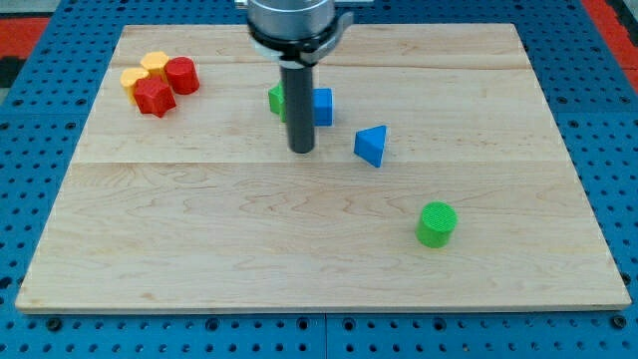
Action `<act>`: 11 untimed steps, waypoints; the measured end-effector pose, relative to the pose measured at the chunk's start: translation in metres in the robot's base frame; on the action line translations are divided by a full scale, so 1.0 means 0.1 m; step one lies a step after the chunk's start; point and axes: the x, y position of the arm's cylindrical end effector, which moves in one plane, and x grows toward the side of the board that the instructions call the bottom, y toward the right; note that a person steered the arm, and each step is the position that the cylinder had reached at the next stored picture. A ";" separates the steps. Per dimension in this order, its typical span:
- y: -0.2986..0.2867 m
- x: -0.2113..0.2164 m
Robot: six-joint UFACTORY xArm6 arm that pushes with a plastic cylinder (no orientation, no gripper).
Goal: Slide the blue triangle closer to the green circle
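Observation:
The blue triangle [371, 145] lies a little right of the board's middle. The green circle [437, 223] stands lower and to the right of it, a clear gap between them. My tip [301, 151] rests on the board to the left of the blue triangle, about a block's width away and level with it, not touching it. The rod rises from the tip to the arm's head at the view's top.
A blue cube [322, 107] and a green block [276, 100] sit just behind the rod, partly hidden by it. At the upper left is a cluster: two yellow blocks [153, 64], a red cylinder [181, 75], a red block [155, 97]. The wooden board [199, 239] lies on blue pegboard.

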 end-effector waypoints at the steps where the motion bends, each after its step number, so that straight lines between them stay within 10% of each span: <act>1: 0.26 -0.13; 11: 1.15 0.70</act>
